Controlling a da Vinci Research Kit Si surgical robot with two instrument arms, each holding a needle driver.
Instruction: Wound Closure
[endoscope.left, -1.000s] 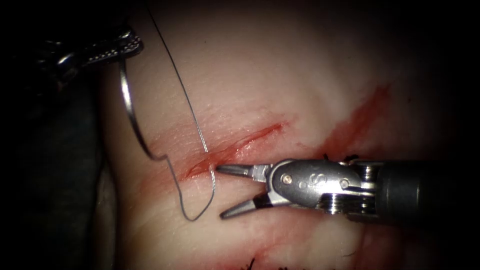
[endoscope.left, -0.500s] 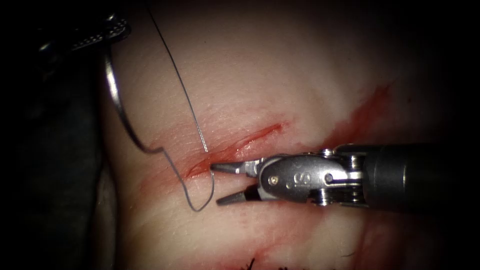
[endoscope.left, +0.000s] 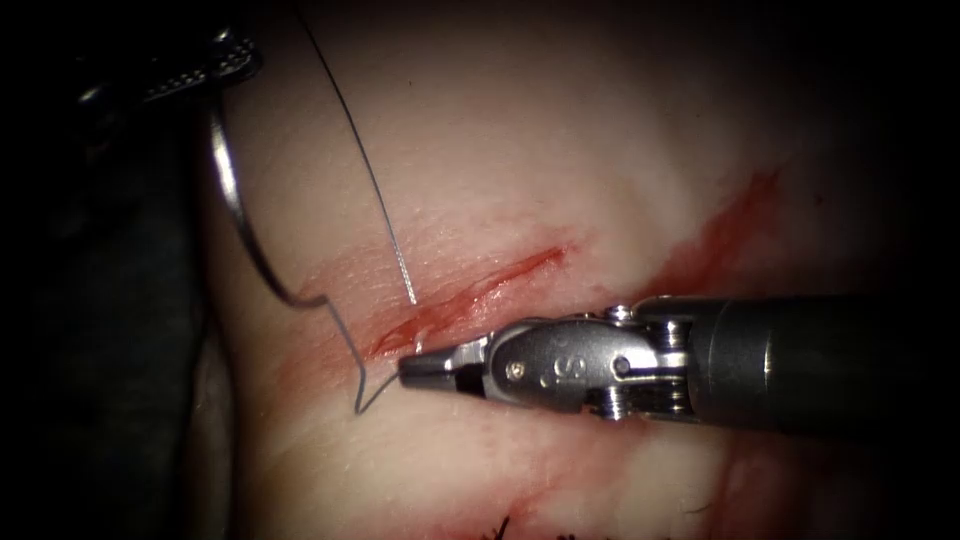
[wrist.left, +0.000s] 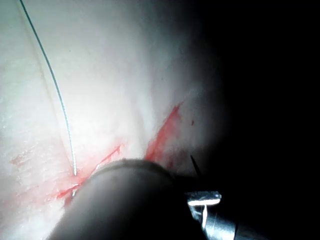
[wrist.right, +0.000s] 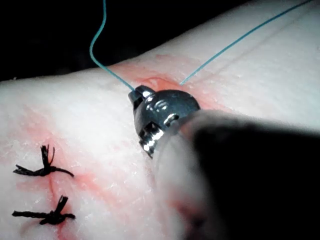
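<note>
My right tool comes in from the right, its jaws shut on the thread just below the left end of the cut in the tissue. In the right wrist view the teal thread leaves the tip of the same tool. At the upper left, my left tool holds the curved needle near its tip end. The needle hangs free of the tissue, left of the cut. A second strand runs down from the top into the cut; this strand also shows in the left wrist view.
A streak of red fluid lies right of the cut, with more smeared around it. Two black knotted stitches sit on the tissue near my right tool. Dark cloth borders the tissue on the left.
My right tool moved left and down and shut its open jaws on the thread loop, which is drawn smaller. The left tool with the needle shifted up and left, then held still.
</note>
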